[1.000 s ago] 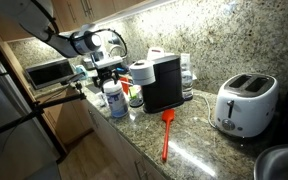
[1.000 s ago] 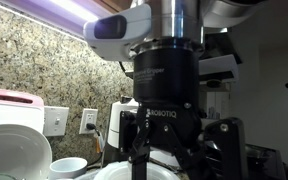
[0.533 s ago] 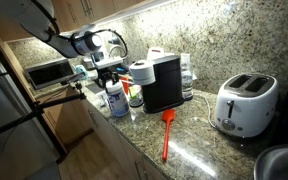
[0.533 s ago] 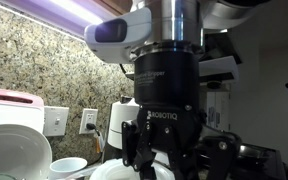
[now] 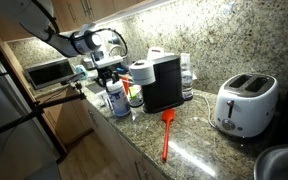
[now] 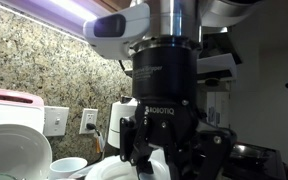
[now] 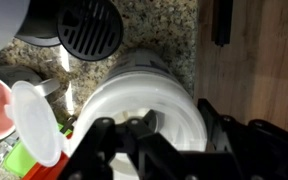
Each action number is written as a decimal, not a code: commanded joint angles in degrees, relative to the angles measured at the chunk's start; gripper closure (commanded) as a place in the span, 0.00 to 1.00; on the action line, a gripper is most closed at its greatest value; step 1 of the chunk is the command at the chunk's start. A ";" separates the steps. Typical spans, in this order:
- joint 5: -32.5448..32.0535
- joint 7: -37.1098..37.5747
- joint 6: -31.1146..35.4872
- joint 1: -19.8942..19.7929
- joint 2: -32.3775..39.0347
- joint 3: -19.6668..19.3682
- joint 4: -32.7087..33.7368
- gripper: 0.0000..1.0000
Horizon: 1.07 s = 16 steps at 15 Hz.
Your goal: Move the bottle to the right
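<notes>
The bottle (image 5: 115, 101) is wide and white with a blue-and-white label, and it stands on the granite counter left of the black appliance (image 5: 164, 85). My gripper (image 5: 111, 82) comes down on it from above. In the wrist view the white screw cap of the bottle (image 7: 149, 95) fills the middle. My gripper (image 7: 154, 128) is shut on it with its two black fingers. In an exterior view the gripper (image 6: 156, 163) hangs straight down, its fingertips at the white top of the bottle (image 6: 114, 172).
A mug with a pink inside and some green and red items stand right beside the bottle. An orange-red spatula (image 5: 167, 135) lies near the counter's front edge. A toaster (image 5: 246, 103) stands further right and a microwave (image 5: 49, 72) to the left. The counter edge drops to the wooden floor (image 7: 254, 50).
The jaws have closed from wide open onto the bottle's cap. The arm has hardly moved, but the bottle has shifted a little to the right.
</notes>
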 commanded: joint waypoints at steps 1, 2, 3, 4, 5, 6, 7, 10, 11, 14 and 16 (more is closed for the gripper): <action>-0.40 1.60 2.25 -0.57 -5.01 0.51 -2.62 0.85; -0.47 2.05 3.06 -0.59 -6.56 0.51 -3.76 0.85; -0.40 2.47 3.99 -0.65 -7.97 0.53 -4.68 0.85; -0.31 2.82 5.21 -0.84 -9.57 0.52 -5.83 0.85; -0.30 3.66 5.93 -0.86 -10.75 0.38 -6.59 0.85; -0.20 4.44 6.69 -1.14 -11.89 0.28 -7.44 0.85; 0.10 5.00 7.15 -1.46 -12.91 0.31 -8.30 0.85; 0.76 6.41 6.76 -2.46 -14.60 0.16 -10.07 0.85; 0.64 7.03 6.68 -2.69 -14.91 0.00 -10.67 0.85; 1.15 8.90 6.70 -3.92 -16.48 -0.22 -13.66 0.85; 2.10 10.11 6.82 -5.01 -17.35 -0.23 -15.87 0.85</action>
